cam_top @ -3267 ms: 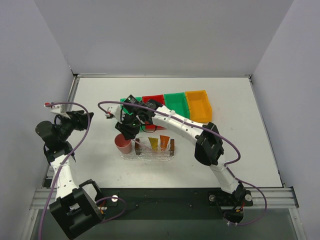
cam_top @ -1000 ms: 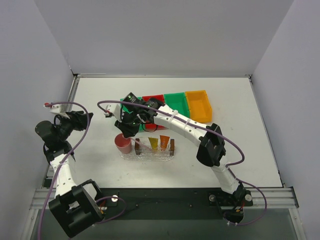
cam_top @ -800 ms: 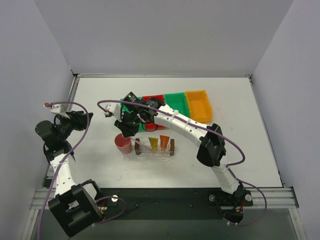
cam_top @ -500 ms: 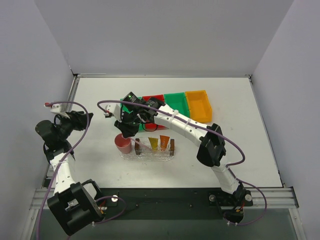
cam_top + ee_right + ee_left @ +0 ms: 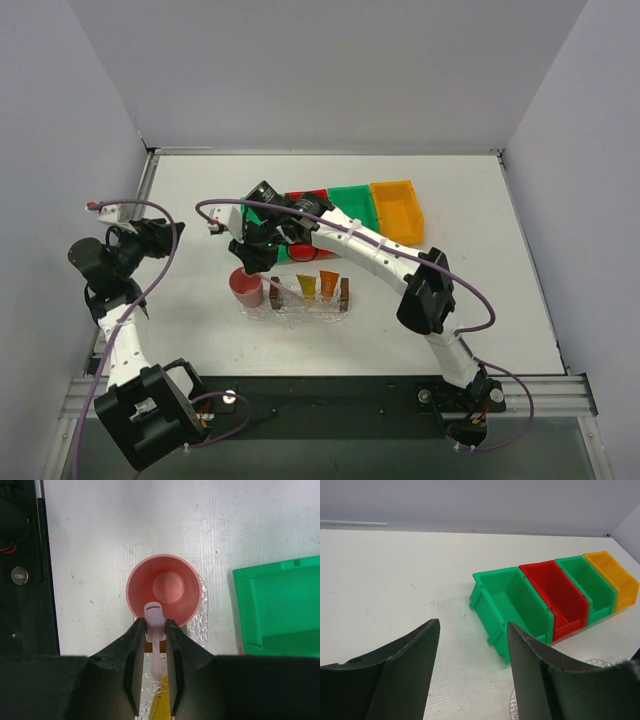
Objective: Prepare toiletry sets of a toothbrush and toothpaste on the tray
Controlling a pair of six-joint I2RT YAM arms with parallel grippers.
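Right wrist view | right pincer [image 5: 155, 622] clamping narrow on the toothbrush [image 5: 154, 614], brush head hanging over near rim of pink cup [image 5: 165, 587], long axis running back along the fingers | tray [image 5: 344, 292] lying under cup, carrying toothpaste tubes [image 5: 306, 287], right arm nearer | left pincer [image 5: 472, 630] gaping wide, holding nothing, well apart.

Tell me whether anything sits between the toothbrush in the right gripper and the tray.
The right gripper is shut on the toothbrush above the pink cup, which stands on the left end of the tray. Two toothpaste tubes sit in the tray. Between brush and tray, only the cup and the left handle block look in the way.
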